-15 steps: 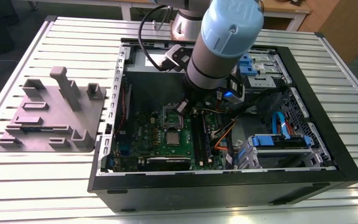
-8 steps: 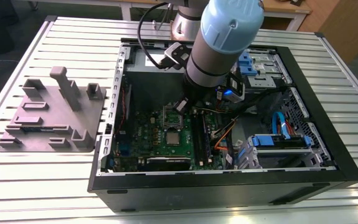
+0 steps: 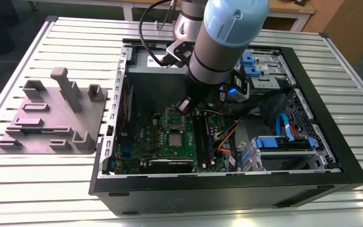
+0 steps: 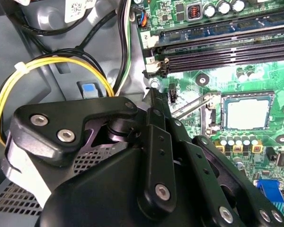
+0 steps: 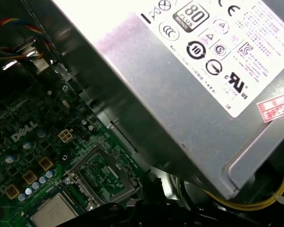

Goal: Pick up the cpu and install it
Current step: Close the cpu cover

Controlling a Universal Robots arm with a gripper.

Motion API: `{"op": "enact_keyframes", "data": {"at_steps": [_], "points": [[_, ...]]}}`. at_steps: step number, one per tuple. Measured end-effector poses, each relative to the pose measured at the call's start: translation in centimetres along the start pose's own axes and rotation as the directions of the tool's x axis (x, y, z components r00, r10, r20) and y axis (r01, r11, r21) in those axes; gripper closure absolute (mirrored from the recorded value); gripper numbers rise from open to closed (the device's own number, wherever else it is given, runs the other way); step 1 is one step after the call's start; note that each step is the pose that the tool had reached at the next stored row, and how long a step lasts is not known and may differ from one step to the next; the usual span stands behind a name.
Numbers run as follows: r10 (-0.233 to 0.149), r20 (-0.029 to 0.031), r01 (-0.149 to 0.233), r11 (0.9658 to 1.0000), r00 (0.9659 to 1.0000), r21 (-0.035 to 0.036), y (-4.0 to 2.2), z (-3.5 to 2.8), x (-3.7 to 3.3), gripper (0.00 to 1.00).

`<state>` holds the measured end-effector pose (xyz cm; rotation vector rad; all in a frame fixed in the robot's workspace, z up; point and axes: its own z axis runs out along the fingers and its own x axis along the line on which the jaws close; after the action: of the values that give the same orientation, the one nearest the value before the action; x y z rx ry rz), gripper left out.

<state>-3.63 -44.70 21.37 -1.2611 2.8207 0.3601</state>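
Note:
The cpu (image 3: 176,140) lies flat in its socket on the green motherboard (image 3: 143,137) inside the open computer case (image 3: 232,189), silver top facing up. In the second wrist view the cpu (image 4: 247,113) sits in the socket frame with the thin metal lever (image 4: 194,105) raised beside it. In the first wrist view the cpu (image 5: 54,213) lies next to the swung-open load plate (image 5: 102,177). My gripper (image 3: 185,106) hangs above the board just beyond the socket, apart from the chip. Its black linkage narrows to one tip (image 4: 154,94), shut on nothing.
A large grey power supply (image 5: 203,80) with a white label stands close by the gripper. Yellow and black cables (image 4: 52,66) loop beside it. Memory slots (image 4: 217,47) run along the socket. Blue drive cages (image 3: 282,142) fill the case's right. A grey fixture tray (image 3: 49,118) sits at the exterior view's left.

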Motion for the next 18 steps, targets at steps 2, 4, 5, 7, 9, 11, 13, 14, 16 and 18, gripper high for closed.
{"op": "enact_keyframes", "data": {"at_steps": [2,4,5,7,9,11,13,14,16,18], "points": [[0.0,-0.0006,0.0,1.0,1.0,0.0006,0.05,-0.23,-0.04,0.9],[0.0,-0.0028,0.0,1.0,1.0,0.0028,0.09,-0.34,-0.06,0.9],[0.0,-0.0051,0.0,1.0,1.0,0.0048,0.1,-0.39,-0.06,0.9],[0.0,-0.0098,0.0,1.0,1.0,0.0088,0.12,-0.46,-0.05,0.9],[0.0,-0.0135,0.0,0.9999,0.9999,0.0119,0.15,-0.55,-0.06,0.9],[0.0,-0.0142,0.0,0.9999,0.9999,0.0124,0.19,-0.7,-0.08,0.9],[-0.001,-0.0146,0.001,0.9999,0.9999,0.0127,0.24,-0.84,-0.09,0.9],[-0.001,-0.015,0.001,0.9999,0.9999,0.0129,0.26,-0.9,-0.1,0.9],[-0.002,-0.0153,0.002,0.9999,0.9999,0.0131,0.29,-0.98,-0.1,0.9],[-0.007,-0.0162,0.007,0.9999,0.9998,0.0124,0.33,-1.01,-0.08,0.9]]}}
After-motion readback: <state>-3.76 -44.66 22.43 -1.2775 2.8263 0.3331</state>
